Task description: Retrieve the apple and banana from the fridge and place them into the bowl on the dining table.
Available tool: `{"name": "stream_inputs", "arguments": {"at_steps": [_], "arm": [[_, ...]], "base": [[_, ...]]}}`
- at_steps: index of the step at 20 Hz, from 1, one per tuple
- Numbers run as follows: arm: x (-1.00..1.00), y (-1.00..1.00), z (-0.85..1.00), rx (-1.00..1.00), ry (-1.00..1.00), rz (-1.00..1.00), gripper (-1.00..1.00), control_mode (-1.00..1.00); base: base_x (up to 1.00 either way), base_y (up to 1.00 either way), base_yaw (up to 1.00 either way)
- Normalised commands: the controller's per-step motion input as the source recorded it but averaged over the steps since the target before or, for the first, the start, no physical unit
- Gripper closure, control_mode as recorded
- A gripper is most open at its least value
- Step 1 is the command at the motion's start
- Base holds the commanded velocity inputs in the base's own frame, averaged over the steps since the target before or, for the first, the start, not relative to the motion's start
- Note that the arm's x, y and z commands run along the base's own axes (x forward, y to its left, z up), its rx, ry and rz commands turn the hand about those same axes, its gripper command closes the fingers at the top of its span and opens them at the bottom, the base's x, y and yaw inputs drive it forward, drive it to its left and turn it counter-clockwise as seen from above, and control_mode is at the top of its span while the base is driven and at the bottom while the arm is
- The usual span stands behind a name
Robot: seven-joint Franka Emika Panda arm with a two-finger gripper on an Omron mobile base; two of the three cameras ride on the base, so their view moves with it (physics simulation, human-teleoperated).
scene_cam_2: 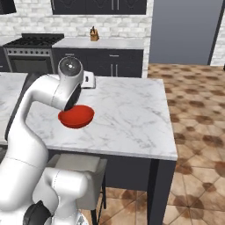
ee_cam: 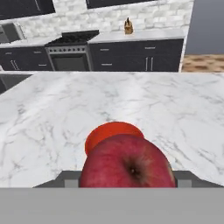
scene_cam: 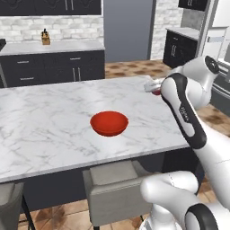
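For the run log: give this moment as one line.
stage: carrying to bowl | claw: shut on apple | bowl: empty, on dining table | banana: not placed

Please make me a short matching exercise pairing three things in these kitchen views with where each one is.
Things:
1. apple
2. bowl
3. knife block

Places:
A. on the far counter against the brick wall
B. held in the pincer, above the table
C. resting on the marble table, with nothing in it

Pairs: 1-B, 2-C, 3-A
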Motion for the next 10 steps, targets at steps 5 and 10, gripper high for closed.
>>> {"name": "stream_inputs", "arguments": {"at_steps": [5, 10], "arm": [[0.47, 0.42, -0.77, 0.00, 0.25, 0.00, 1.00, -1.00], [0.42, 0.47, -0.76, 0.00, 0.23, 0.00, 1.00, -1.00]], "base": [[0.00, 0.00, 0.00], [0.00, 0.00, 0.00]]}}
